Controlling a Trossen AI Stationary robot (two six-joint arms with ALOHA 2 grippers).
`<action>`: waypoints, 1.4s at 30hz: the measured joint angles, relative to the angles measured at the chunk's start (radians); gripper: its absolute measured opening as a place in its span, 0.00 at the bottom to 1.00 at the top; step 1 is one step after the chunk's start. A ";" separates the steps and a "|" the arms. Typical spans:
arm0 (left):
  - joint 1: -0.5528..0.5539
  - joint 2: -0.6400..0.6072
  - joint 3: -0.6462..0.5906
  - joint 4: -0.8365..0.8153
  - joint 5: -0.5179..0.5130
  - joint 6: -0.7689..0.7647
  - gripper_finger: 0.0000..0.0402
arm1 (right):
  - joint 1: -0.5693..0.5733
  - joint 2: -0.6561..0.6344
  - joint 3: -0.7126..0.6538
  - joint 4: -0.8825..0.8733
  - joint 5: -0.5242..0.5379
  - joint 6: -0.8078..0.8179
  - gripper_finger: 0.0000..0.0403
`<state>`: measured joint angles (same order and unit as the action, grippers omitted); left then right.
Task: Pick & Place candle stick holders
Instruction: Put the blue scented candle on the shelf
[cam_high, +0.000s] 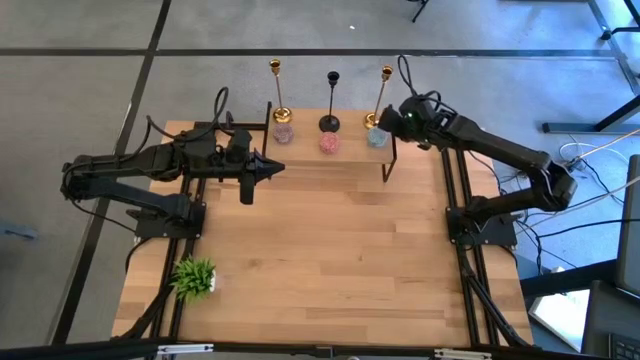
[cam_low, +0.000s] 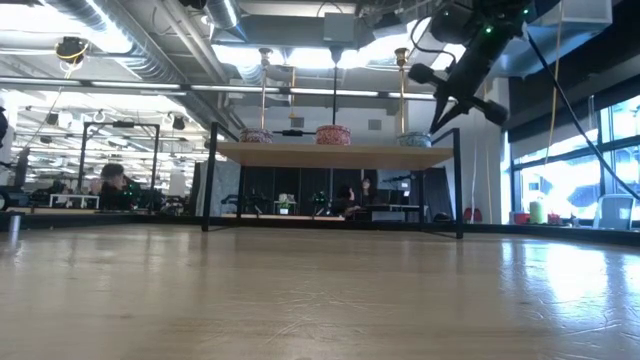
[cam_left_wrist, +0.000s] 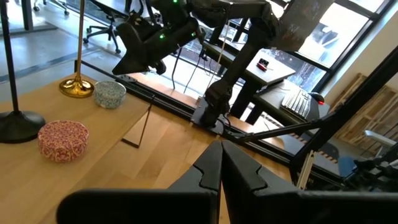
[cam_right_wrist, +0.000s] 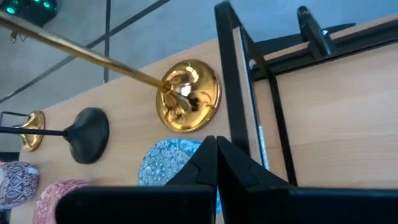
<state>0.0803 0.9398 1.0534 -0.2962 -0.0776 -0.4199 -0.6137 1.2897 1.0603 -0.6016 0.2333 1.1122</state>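
Note:
Three candle stick holders stand by their round bases on a raised wooden shelf (cam_high: 345, 152) at the table's far edge: a gold one (cam_high: 276, 92) on the left, a black one (cam_high: 331, 100) in the middle, a gold one (cam_high: 383, 92) on the right. My right gripper (cam_high: 385, 119) is shut and hovers just right of the right gold holder's stem (cam_low: 402, 85); its wrist view shows that holder's base (cam_right_wrist: 188, 104) ahead of the fingers. My left gripper (cam_high: 278, 168) is shut and empty, above the table near the shelf's left end.
Three small round patterned tins stand on the shelf in front of the holders: pinkish (cam_high: 283, 133), red (cam_high: 329, 144), blue (cam_high: 376, 138). The shelf has thin black legs (cam_high: 388, 165). A small green plant (cam_high: 195, 277) stands at the table's near left.

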 joint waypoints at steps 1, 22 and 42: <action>0.000 0.000 0.000 0.000 0.000 0.004 0.00 | 0.004 0.006 0.000 0.003 0.001 0.006 0.00; 0.000 0.000 0.000 0.000 0.000 -0.004 0.01 | 0.047 0.047 0.000 0.021 0.015 0.036 0.00; -0.022 0.000 0.000 -0.027 0.011 0.011 0.01 | 0.145 -0.221 0.000 0.058 0.023 -0.389 0.00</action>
<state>0.0586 0.9400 1.0534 -0.3237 -0.0669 -0.4088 -0.4686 1.0688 1.0603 -0.5439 0.2566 0.7235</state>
